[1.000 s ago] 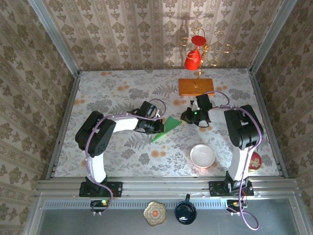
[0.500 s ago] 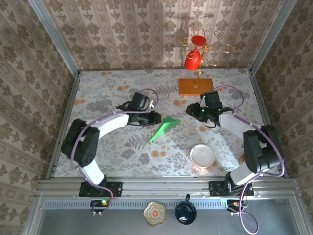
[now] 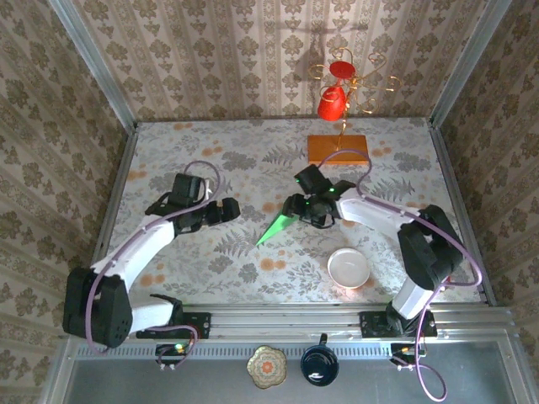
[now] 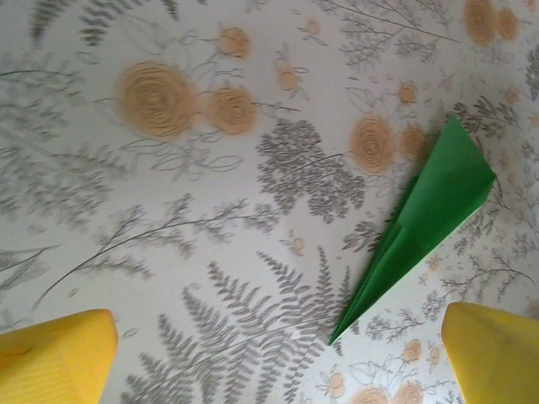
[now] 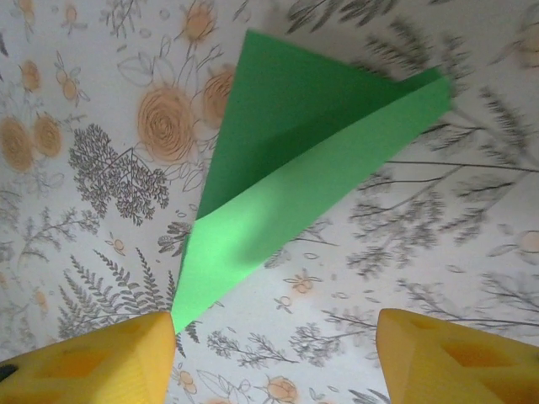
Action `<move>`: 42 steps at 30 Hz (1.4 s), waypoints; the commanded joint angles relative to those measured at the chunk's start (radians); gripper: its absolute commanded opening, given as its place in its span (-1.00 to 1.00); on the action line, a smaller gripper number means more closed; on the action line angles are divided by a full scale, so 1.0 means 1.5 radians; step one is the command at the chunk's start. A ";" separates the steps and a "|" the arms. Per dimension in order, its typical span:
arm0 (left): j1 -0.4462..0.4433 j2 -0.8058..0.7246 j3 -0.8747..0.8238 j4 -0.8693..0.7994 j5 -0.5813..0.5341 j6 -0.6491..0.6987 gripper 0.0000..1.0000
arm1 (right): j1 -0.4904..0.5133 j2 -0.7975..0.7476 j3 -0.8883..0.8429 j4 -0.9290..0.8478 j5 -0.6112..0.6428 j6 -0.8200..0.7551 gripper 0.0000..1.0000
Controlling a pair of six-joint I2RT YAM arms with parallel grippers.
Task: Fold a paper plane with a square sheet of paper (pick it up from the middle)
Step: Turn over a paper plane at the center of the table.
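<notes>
Both pairs of jaws stand apart with nothing between them; the left gripper point(image 4: 276, 337) is spread wide, its yellow fingers point(image 4: 59, 358) at the two lower corners of the left wrist view with bare flowered table point(image 4: 168, 210) between; the right gripper point(image 5: 274, 337) is parted too, somewhat less by the look of it, and holds nothing.

The paper plane point(image 3: 276, 225) lies loose on the table point(image 3: 168, 160) in the middle of the work area, a narrow green dart with its nose towards the near left; from above, its wide tail runs under the right gripper point(image 3: 298, 210), while the left gripper point(image 3: 226, 209) sits well apart to the left. In the right wrist view the plane point(image 5: 295, 177) shows a wing raised off a centre fold; its nose comes right up to one fingertip point(image 5: 147, 337), and whether they touch I cannot tell. In the left wrist view the plane point(image 4: 421, 223) lies off to the right, clear of both fingers.

The folding looks finished, since the sheet is already a dart; this reads as a pause before a last pressing of the crease.

The next move likely calls for the right gripper to go back to the plane and close on it; the right arm should move in gently, so as not to drag the light paper; the white bowl point(image 3: 349, 268) and the orange slab point(image 3: 338, 149) lie on either side of its way.
</notes>
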 commanded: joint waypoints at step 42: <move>0.036 -0.033 -0.041 -0.007 0.034 0.033 1.00 | 0.082 0.092 0.061 -0.088 0.197 0.233 -0.18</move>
